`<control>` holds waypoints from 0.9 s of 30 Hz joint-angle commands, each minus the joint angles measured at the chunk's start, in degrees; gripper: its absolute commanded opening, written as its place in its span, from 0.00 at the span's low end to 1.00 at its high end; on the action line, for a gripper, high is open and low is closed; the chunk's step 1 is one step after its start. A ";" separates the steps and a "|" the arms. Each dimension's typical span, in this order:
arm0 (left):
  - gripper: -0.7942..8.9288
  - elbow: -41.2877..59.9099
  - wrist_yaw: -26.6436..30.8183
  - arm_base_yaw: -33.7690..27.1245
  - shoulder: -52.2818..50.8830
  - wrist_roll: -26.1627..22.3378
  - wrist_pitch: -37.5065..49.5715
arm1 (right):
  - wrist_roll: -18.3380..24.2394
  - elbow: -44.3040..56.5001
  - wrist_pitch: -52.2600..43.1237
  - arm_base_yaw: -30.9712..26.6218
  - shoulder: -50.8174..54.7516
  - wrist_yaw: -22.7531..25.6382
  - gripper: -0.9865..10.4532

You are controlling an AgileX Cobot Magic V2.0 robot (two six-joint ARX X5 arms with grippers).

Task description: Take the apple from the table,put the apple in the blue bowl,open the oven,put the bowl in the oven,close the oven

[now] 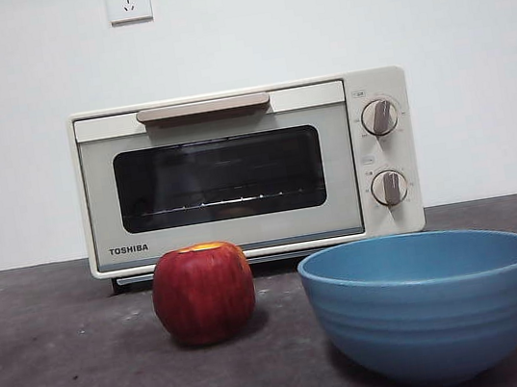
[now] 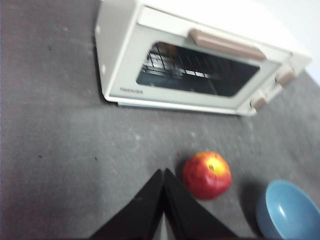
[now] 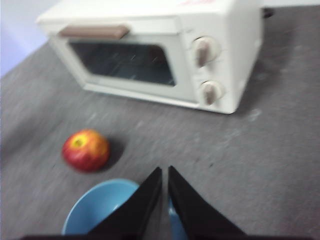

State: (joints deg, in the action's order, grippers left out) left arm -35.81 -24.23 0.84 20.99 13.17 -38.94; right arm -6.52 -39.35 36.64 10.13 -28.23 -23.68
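Nothing is getting done yet: apple [image 1: 203, 293] is sitting on tabletop [image 1: 62, 378] in front of shut oven [image 1: 246, 171], beside empty bowl [image 1: 428, 304]; left end effector [image 2: 163, 172] and right end effector [image 3: 165, 170] are hovering, jaws together.

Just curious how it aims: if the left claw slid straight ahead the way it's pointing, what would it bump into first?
Probably the oven: the shut left gripper points out over the table, toward the oven. Depth is unclear.
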 commanded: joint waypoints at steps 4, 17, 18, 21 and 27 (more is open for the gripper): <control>0.09 -6.40 -0.31 3.93 4.00 -6.43 -5.88 | 9.86 -8.57 9.51 5.31 -7.34 -0.24 0.09; 0.09 -7.74 -0.17 5.95 5.55 -6.69 -6.49 | 10.60 -9.84 10.27 13.09 -10.67 2.75 0.09; 0.09 -7.74 -0.17 5.95 5.55 -6.69 -6.49 | 10.45 -9.84 9.77 13.09 -10.67 2.78 0.09; 0.09 -7.74 -0.17 5.95 5.55 -6.67 -6.47 | 9.64 -9.84 8.83 13.09 -10.64 2.80 0.22; 0.09 -7.74 -0.17 5.95 5.55 -6.64 -6.45 | 5.40 -9.84 9.38 13.09 -12.35 4.66 0.50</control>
State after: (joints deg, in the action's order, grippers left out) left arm -42.39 -24.29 6.66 26.24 6.96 -46.11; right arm 0.49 -48.27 46.17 22.87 -39.81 -19.27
